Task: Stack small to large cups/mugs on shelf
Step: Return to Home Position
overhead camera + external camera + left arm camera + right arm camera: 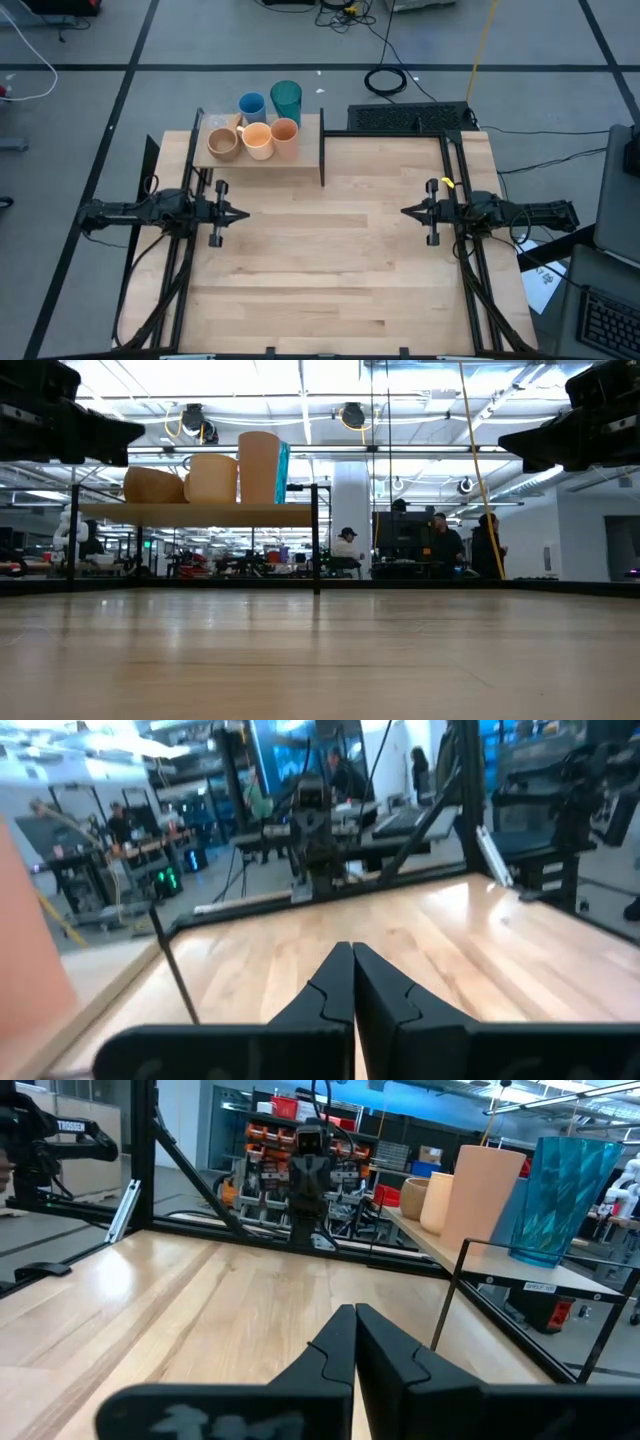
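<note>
Left hand [240,213] and right hand [408,211] hover over the desk [330,280], tips facing each other across the middle. Both are pinched together with nothing held. All five cups sit on the shelf [308,148] at the desk's far-left corner: tan mug [222,143], peach mug [258,140] and orange cup [284,135] in front, blue cup [251,105] & teal tumbler [286,100] behind. Homing done right, imo: arms level, well clear of the shelf's black frame, no swing twd the cups. Low view hides the blue cup and shows only a sliver of teal; can't tell whether neighbours touch.
</note>
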`<action>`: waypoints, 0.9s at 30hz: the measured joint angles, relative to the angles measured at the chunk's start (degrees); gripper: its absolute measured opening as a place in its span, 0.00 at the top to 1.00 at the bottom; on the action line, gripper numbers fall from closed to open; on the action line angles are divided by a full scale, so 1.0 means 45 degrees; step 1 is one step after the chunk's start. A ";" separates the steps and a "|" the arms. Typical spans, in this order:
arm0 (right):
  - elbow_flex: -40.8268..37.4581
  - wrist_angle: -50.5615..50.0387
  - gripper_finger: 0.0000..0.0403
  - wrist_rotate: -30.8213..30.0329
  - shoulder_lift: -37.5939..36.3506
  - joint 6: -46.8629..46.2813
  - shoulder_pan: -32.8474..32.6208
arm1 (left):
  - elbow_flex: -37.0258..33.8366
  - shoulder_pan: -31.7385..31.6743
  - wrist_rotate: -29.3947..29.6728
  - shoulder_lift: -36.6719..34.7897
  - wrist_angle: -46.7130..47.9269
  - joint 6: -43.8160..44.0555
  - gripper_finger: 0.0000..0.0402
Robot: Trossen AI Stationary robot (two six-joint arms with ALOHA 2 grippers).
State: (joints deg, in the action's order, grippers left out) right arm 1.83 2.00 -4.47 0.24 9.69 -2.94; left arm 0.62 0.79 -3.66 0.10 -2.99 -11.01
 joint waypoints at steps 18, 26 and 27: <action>0.0000 0.0002 1.00 0.0000 0.0003 -0.0002 0.0000 | 0.0000 -0.0733 -0.0518 0.0052 0.0333 -0.0247 0.99; 0.0000 0.0004 1.00 0.0000 0.0003 -0.0004 0.0000 | 0.0000 -0.0733 -0.0193 0.0052 0.0351 -0.0130 0.99; 0.0000 0.0001 1.00 0.0000 0.0003 -0.0003 0.0000 | 0.0000 -0.0733 -0.0189 0.0052 0.0351 -0.0111 0.99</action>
State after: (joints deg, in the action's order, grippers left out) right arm 1.83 2.01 -4.47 0.25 9.68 -2.94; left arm 0.62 -2.50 -4.51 0.34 -1.41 -11.51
